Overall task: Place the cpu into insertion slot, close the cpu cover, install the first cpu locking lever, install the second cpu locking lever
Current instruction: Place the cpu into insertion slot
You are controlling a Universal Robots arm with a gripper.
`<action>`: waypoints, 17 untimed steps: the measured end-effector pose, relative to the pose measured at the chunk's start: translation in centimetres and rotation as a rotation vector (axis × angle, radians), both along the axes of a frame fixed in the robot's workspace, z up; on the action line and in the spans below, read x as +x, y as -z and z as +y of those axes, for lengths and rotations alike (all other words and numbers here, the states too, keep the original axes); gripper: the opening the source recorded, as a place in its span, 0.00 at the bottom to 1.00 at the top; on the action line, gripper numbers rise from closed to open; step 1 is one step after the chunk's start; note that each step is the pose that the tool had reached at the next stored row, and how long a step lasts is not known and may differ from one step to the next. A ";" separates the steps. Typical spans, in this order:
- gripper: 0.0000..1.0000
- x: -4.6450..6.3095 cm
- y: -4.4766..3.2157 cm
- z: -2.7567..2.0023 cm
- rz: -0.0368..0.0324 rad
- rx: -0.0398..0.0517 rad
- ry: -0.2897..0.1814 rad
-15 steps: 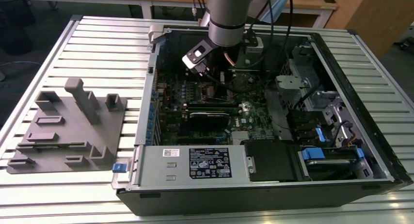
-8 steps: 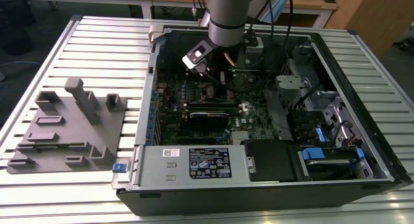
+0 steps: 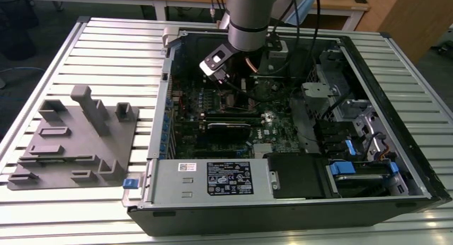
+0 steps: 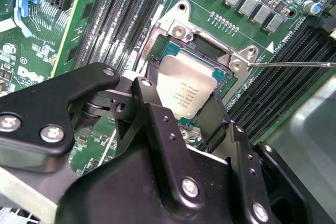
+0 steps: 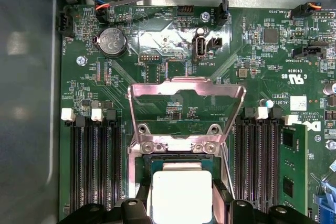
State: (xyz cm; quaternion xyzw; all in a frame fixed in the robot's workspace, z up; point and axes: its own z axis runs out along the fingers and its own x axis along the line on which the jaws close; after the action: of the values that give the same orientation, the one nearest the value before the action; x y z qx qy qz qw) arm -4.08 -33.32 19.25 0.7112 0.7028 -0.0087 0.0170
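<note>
In both wrist views the cpu (image 4: 185,92) (image 5: 181,196), a flat square chip with a pale silver top, sits between my black fingers (image 4: 152,114) (image 5: 137,205). My gripper (image 4: 184,109) (image 5: 181,207) is shut on it, directly over the insertion slot (image 4: 206,51) (image 5: 157,164), whose dark centre and metal rim show past the chip. The cpu cover (image 5: 186,88), a thin silver frame with a window, stands swung open beyond the slot. A thin metal locking lever (image 4: 294,64) sticks out to one side. In the exterior view my arm (image 3: 247,22) reaches down into the open computer case.
Long black memory slots (image 5: 94,166) flank the socket, and one holds a green memory stick (image 5: 294,166). A coin battery (image 5: 111,42) lies further along the board. The case walls (image 3: 396,96) and power supply (image 3: 212,178) ring the work area. A grey fixture block (image 3: 71,139) stands on the table.
</note>
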 end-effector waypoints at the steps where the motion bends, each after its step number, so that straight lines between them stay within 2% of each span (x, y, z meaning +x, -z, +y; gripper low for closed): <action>1: 0.54 0.0 0.04 -0.01 0.0001 -0.0001 0.000; 17: 0.55 0.0 0.25 -0.06 -0.0002 -0.0009 0.000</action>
State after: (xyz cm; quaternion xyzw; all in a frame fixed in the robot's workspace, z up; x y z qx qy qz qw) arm -4.09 -33.39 19.01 0.7111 0.7028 -0.0090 0.0174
